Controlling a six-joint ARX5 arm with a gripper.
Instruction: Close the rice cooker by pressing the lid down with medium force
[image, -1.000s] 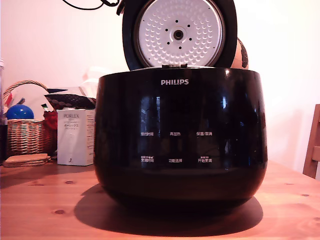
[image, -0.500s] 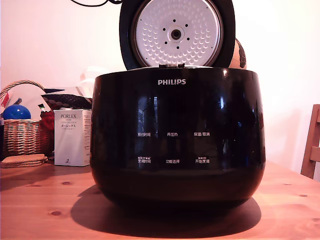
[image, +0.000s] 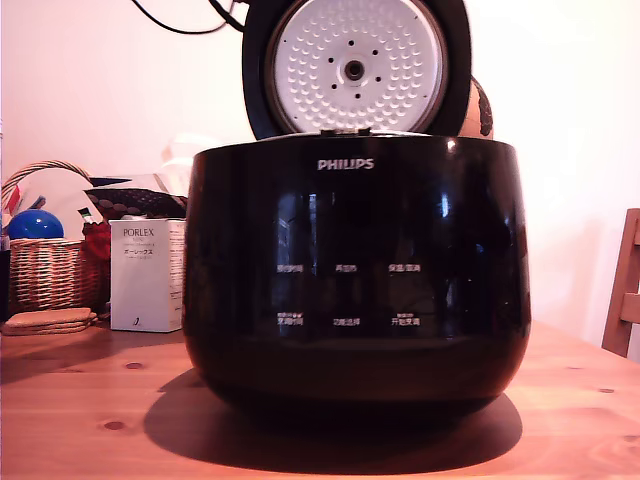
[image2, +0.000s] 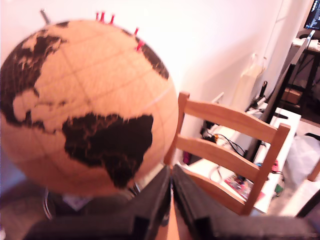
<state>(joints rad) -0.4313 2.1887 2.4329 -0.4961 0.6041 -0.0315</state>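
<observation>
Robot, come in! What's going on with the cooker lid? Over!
Gripper shut, empty, pointing at a globe. Lid standing open above the cooker. Nothing blocking the lid.

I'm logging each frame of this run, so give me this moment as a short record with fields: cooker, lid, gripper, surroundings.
cooker: large glossy black rounded rice cooker with white PHILIPS lettering, standing on the wooden table
lid: round black lid raised upright, dimpled silver-white inner plate facing the camera; not closed
gripper: dark gripper seen in the wrist view, fingers nearly together, holding nothing, not on the lid
surroundings: cork-coloured globe, wooden chair, white PORLEX box, wicker basket with blue ball
</observation>
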